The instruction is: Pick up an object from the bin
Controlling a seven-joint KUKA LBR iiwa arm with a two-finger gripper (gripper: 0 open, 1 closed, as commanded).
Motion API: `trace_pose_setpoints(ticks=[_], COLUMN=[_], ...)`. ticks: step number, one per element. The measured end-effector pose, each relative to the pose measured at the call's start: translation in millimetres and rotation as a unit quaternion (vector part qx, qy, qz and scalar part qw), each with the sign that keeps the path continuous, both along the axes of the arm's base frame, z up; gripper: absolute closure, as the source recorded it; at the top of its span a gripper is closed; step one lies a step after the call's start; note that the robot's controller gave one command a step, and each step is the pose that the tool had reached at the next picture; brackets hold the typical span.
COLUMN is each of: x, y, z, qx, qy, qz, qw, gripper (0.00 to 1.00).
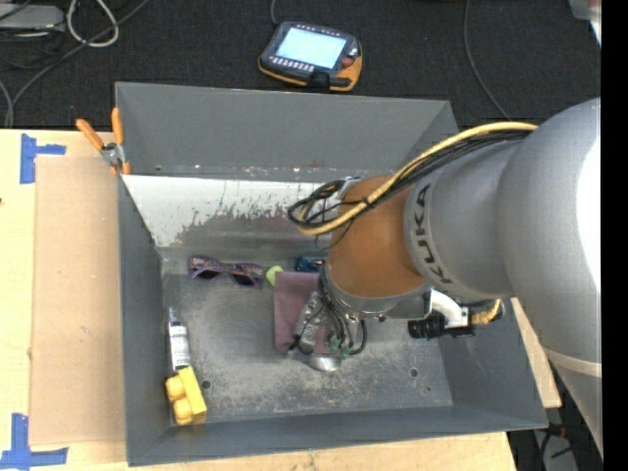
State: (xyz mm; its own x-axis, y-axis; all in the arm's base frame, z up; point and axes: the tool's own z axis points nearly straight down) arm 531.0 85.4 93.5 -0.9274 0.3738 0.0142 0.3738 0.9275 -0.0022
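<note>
Reaching down to the floor of the grey bin (142,312) with the gripper (322,351), right at the near right edge of a mauve cloth (290,307).

Passing, nearest the camera, a yellow toy block (186,397) in the near left corner and, just behind it, a slim white tube (178,341) lying along the left wall, both well apart from the gripper. Meeting the cloth mid-floor, lying flat, long axis running near to far, far end pointing at the back wall. Hiding the cloth's right edge under the wrist; impossible telling whether the gripper is open, closed or gripping the cloth. Finding, farther back, purple sunglasses (228,270) lying crosswise, a small green ball (275,275) just beside their right end, and a blue thing (309,263) partly covered by the orange wrist cover (378,253), too hidden for naming.
</note>
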Motion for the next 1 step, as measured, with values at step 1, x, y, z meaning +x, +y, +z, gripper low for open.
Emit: trace_pose_setpoints(ticks=[1], x=[2.8], y=[0.2], z=[35.1], qx=[0.001], qy=[-0.0048], qz=[0.001], qw=[1.0], gripper=[1.0])
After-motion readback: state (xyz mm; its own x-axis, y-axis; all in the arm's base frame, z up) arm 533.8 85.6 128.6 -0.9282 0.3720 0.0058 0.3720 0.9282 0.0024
